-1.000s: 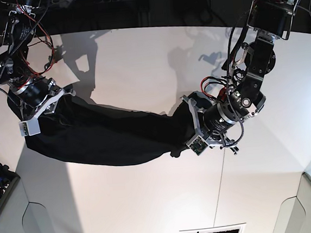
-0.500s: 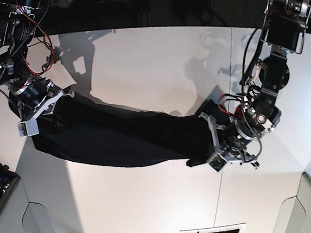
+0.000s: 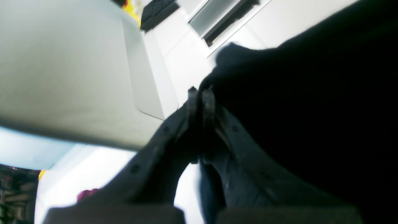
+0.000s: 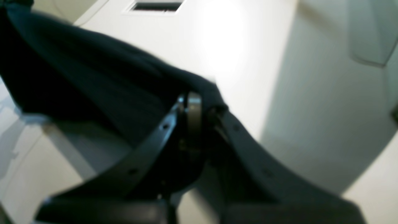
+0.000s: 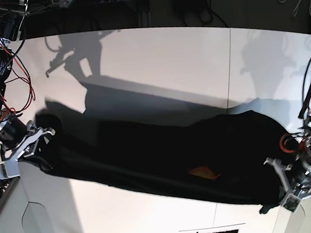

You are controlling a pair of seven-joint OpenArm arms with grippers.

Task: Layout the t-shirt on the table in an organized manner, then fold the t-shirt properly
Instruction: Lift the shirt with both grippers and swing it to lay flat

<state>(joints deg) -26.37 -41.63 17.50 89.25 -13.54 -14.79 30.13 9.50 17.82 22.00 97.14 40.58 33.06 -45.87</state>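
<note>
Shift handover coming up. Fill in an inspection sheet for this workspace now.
Surface: white table, one thin dark seam, bare areas unmarked.
Job's things: black t-shirt stretched wide between both arms, orange print patch showing.
Clutter: a black keyboard-like thing and something yellow at the table's edge.
Grippers: left hand shut on the t-shirt's edge; right hand shut on the t-shirt's other end.
Cables: red wires loose along the right arm.
Surroundings: grey angled panel at the table's corner; dark background behind.
</note>
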